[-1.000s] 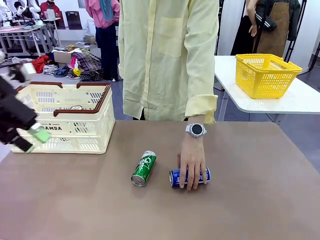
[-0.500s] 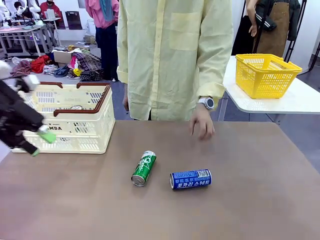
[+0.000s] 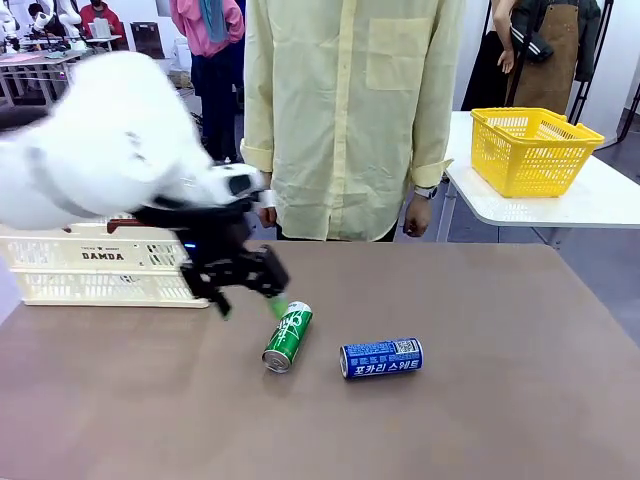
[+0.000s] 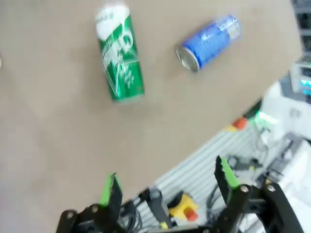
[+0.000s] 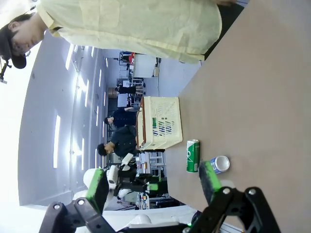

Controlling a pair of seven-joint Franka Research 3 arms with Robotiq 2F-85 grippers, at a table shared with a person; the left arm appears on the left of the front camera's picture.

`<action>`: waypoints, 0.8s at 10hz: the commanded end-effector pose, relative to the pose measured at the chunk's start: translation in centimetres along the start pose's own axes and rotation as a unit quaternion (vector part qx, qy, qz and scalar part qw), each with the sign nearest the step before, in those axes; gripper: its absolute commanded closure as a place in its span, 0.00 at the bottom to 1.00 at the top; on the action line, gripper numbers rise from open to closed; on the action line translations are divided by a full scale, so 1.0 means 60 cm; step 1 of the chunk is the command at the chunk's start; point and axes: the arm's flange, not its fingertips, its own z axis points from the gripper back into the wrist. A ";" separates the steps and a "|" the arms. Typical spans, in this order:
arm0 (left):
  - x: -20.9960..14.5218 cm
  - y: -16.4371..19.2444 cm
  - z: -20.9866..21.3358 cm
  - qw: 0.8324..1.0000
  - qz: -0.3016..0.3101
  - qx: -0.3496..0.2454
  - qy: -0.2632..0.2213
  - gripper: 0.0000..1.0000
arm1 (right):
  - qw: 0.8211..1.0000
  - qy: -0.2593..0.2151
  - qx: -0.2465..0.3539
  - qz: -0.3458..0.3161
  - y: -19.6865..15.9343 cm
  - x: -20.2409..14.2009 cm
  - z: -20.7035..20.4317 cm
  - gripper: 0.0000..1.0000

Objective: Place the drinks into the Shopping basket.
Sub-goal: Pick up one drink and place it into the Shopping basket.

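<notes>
Two drinks lie on their sides in the middle of the brown table: a green can [image 3: 288, 337] and, to its right, a blue can [image 3: 381, 357]. My left gripper [image 3: 251, 303] hangs open just above and left of the green can, empty. From the left wrist, the green can [image 4: 120, 58] and blue can [image 4: 209, 42] lie ahead of the open left gripper [image 4: 167, 184]. The cream Shopping basket [image 3: 100, 265] stands at the table's left, partly behind my left arm. My right gripper [image 5: 153, 183] is open and empty, far from the green can [image 5: 193, 156], the blue can [image 5: 219, 164] and the basket [image 5: 160, 121].
A person in a pale yellow shirt [image 3: 350, 110] stands at the far edge, hands down at their sides off the table. A yellow mesh basket [image 3: 535, 150] sits on a separate white table at the back right. The tabletop right of the cans is bare.
My left arm has swung from beside the basket at the left to the middle, over the green can. The person's hand left the blue can and dropped to their side.
</notes>
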 end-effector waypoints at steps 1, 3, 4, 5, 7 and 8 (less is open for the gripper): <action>0.075 -0.018 -0.044 0.993 0.052 0.084 -0.058 0.00 | 1.000 -0.006 0.011 0.009 0.004 0.006 -0.002 0.00; 0.111 -0.040 -0.105 0.984 0.060 0.132 -0.100 0.00 | 1.000 -0.006 0.011 0.009 0.004 0.006 -0.002 0.00; 0.128 -0.037 -0.136 0.980 0.064 0.153 -0.112 0.00 | 1.000 -0.006 0.011 0.009 0.004 0.006 -0.002 0.00; 0.140 -0.029 -0.159 0.977 0.071 0.170 -0.109 0.00 | 1.000 -0.006 0.011 0.009 0.004 0.006 -0.002 0.00; 0.169 -0.003 -0.189 0.976 0.065 0.190 -0.081 0.00 | 1.000 -0.006 0.011 0.009 0.004 0.006 -0.002 0.00; 0.172 0.010 -0.204 0.980 0.048 0.180 -0.063 0.00 | 1.000 -0.006 0.011 0.009 0.004 0.006 -0.002 0.00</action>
